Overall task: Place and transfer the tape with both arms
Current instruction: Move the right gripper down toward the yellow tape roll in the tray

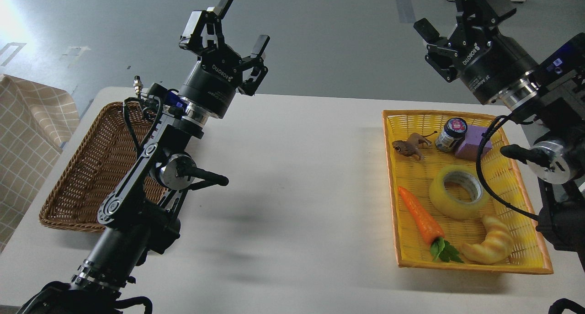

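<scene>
Hands: left hand (237, 30) wide, right hand (450, 21) wide, holding nothing, up high | tape (459, 192) flat in yellow basket (475, 264), waiting | brown basket (73, 186) ready left

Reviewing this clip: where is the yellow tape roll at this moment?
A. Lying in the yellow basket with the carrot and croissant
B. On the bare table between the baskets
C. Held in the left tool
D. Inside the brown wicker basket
A. The tape lies flat in the yellow basket, between the carrot and the croissant; the left tool and the right tool are both raised, open and empty.
</scene>
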Robot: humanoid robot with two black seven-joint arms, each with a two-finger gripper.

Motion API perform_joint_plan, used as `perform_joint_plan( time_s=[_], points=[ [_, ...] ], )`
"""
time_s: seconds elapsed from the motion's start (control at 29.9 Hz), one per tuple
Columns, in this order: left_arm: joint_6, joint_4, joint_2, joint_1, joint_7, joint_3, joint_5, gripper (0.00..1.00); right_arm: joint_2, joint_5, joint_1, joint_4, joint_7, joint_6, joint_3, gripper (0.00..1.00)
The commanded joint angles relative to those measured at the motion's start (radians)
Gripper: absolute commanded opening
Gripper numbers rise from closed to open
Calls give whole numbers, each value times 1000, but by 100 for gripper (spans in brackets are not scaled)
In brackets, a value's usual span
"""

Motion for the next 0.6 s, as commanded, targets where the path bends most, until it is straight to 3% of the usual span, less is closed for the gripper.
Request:
perform_joint_plan(
  time_s=[0.0,0.23,0.47,0.57],
  points=[
    [0,-6,0,-2,2,0,1,98,-105,0,-18,2,3,0,0,100],
    [2,-7,0,-2,2,0,1,98,-327,-17,-70,2,3,4,-1,100],
    [2,-7,0,-10,4,2,11,98,-453,-27,-172,-2,9,21,-3,100],
    [2,-7,0,-7,5,2,18,98,-514,-144,-243,-4,9,20,-3,100]
  ],
)
